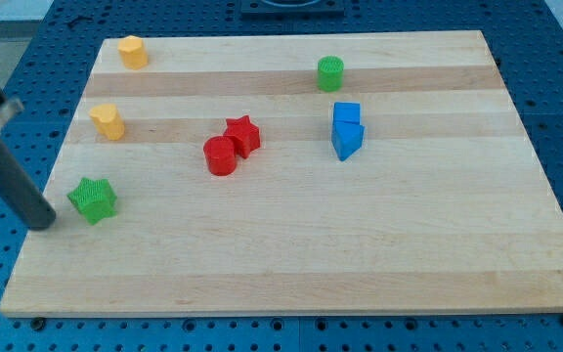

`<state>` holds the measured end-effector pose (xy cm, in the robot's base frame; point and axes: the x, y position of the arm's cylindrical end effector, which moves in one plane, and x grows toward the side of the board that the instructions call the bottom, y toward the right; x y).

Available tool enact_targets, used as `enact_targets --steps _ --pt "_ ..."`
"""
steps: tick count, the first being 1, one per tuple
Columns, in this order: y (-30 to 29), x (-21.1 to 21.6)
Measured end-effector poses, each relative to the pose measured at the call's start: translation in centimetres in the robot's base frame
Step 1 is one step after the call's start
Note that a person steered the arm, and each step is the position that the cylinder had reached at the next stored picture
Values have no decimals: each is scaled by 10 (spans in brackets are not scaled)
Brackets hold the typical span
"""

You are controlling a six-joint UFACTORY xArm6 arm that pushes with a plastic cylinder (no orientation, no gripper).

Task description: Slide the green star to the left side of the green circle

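The green star (93,199) lies near the board's left edge, low in the view. The green circle (330,72) stands far off toward the view's top, right of centre. My rod comes in from the view's left edge and slants down; my tip (45,223) rests on the board just left of the green star, slightly below it, with a small gap between them.
A red circle (220,155) and a red star (243,135) touch near the middle. Two blue blocks (347,130) sit together right of centre. Two yellow blocks (133,51) (108,121) sit at the upper left. The wooden board (360,254) lies on a blue perforated table.
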<state>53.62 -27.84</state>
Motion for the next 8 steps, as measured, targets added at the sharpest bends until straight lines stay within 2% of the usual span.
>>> enact_targets --steps 2,3,4,5,6,8 --pt "25 -32" --pt "83 -33" --pt "90 -16" --pt "90 -24" --pt "94 -56" --pt "97 -92"
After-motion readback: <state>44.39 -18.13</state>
